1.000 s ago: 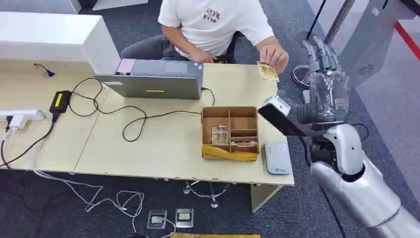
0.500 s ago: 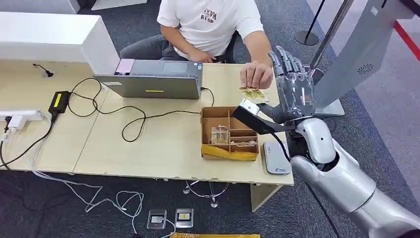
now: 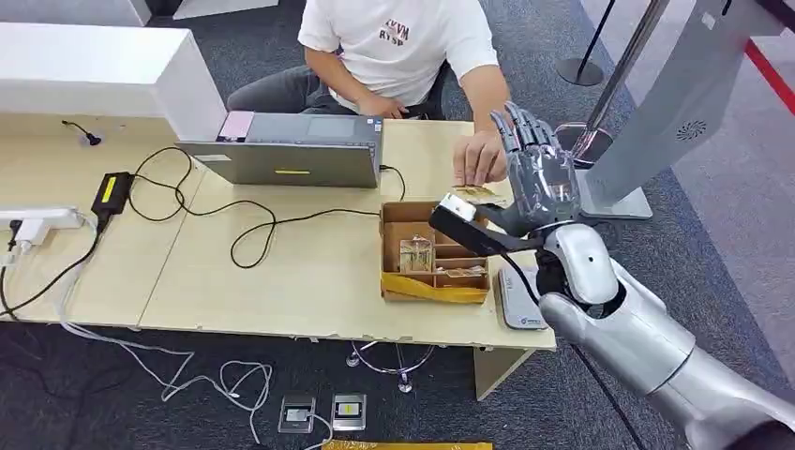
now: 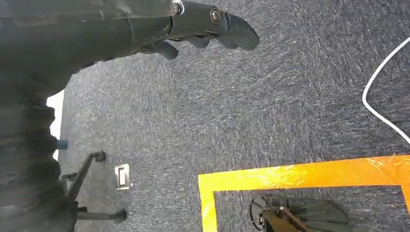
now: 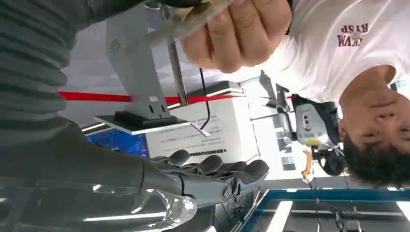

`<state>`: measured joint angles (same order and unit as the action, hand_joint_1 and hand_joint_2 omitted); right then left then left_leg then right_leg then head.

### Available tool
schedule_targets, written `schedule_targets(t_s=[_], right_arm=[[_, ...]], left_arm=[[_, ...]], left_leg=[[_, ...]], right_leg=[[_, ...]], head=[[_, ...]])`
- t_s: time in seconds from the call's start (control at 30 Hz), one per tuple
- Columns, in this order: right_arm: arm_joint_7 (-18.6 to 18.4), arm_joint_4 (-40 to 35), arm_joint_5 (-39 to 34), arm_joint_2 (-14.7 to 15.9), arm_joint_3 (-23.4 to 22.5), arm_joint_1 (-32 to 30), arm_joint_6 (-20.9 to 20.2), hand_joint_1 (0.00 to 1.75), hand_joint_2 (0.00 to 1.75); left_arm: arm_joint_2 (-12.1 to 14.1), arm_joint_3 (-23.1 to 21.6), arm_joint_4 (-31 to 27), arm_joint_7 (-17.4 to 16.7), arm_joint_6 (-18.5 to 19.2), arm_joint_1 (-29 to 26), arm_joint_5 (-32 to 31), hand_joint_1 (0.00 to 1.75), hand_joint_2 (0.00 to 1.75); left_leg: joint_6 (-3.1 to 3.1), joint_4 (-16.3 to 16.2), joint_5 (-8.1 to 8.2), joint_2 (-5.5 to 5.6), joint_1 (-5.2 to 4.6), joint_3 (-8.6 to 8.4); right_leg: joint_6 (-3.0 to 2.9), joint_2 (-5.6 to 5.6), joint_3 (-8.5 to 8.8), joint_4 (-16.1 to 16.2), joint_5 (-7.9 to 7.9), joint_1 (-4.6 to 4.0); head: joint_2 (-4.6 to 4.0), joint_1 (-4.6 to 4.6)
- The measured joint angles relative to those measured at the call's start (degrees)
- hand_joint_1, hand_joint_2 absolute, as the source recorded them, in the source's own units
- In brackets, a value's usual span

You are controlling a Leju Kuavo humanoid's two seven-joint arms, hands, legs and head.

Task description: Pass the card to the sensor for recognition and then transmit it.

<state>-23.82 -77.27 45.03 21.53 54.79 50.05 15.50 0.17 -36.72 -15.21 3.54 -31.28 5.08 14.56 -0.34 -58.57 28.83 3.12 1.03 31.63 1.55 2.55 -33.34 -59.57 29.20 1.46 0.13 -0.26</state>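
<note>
- Left hand: hangs over grey carpet, fingers stretched out and holding nothing.
- Wooden box: sits near the table's front edge, with bare tabletop to its left; small packets lie in its compartments.
- Sensor: just right of the box, at the table's corner.
- Card: above the box's far rim, held in the person's hand.
- Right hand: fingers spread, empty, has moved left from beyond the table edge to just right of the card.

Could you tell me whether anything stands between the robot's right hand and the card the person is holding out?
Nothing visible does: the right hand is open beside the card, which the person's hand pinches above the box.
</note>
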Motion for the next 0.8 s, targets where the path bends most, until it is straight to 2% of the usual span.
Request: schedule_targets(t_s=[0.6,0.8], right_arm=[[-0.09,2.54,-1.42,-0.29,2.49,0.98,0.77,1.75,1.75],[1.35,3.26,-1.99,-1.18,2.84,1.25,1.20,1.75,1.75]], left_arm=[[0.20,-1.66,-0.20,0.00,-0.04,-0.09,1.18,0.00,1.75],[0.28,-1.75,-0.33,0.00,-0.63,-0.25,2.38,0.00,1.75]], left_leg=[[0.00,0.00,0.00,-0.01,0.00,-0.01],[0.00,0.00,0.00,-0.03,0.00,-0.01]], right_leg=[[0.00,0.01,0.00,0.00,0.00,0.00],[0.00,0.03,-0.01,0.00,0.00,0.00]], head=[[0.00,-0.02],[0.00,0.00]])
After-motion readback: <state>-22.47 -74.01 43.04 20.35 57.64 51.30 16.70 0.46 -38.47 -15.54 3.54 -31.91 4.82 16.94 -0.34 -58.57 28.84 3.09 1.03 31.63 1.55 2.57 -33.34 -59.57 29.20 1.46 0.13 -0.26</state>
